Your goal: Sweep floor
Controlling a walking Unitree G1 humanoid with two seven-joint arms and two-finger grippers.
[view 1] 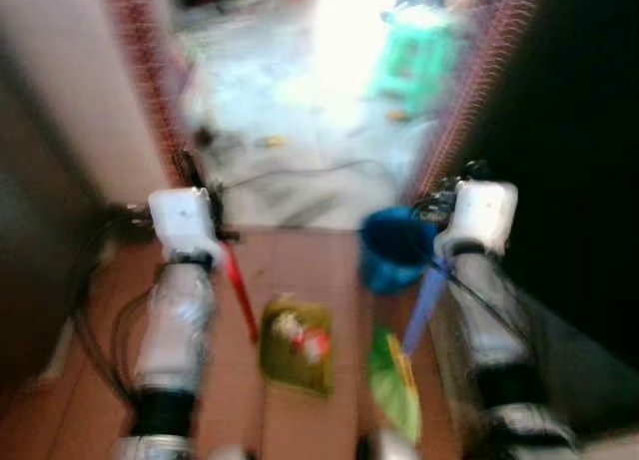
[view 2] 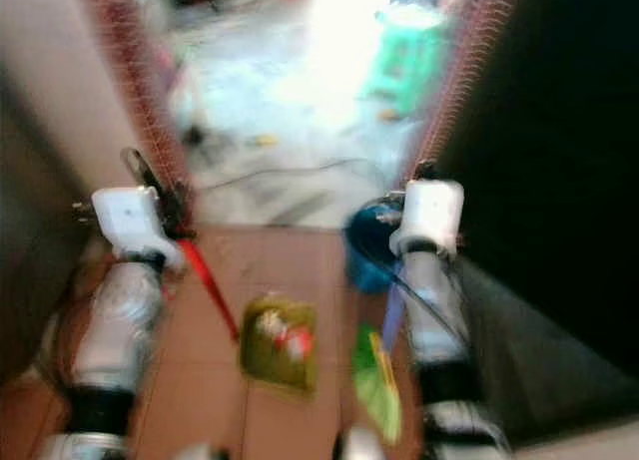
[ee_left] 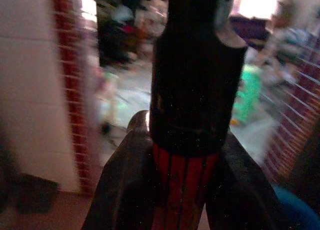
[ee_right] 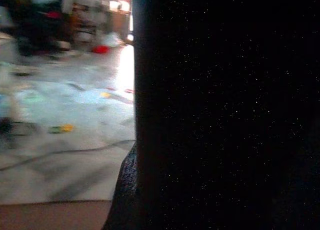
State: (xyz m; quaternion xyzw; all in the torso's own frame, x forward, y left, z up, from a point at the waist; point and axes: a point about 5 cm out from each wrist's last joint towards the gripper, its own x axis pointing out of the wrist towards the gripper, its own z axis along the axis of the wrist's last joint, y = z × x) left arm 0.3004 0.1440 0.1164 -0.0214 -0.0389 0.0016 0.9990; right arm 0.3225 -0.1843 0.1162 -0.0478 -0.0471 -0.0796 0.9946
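Left wrist: fingers (ee_left: 125,190) clamp red handle (ee_left: 182,190).

One blue bucket (view 1: 391,248) at 12 o'clock, one green stool (view 1: 414,61) beyond. One red handle (view 1: 240,292), one purple handle (view 1: 424,308). One green broom head at 6 o'clock.

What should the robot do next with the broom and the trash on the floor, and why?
Probably swing the broom in the right gripper toward any trash left on the tiles, pushing it to the green dustpan in the left gripper. The broom's head is beside the dustpan.
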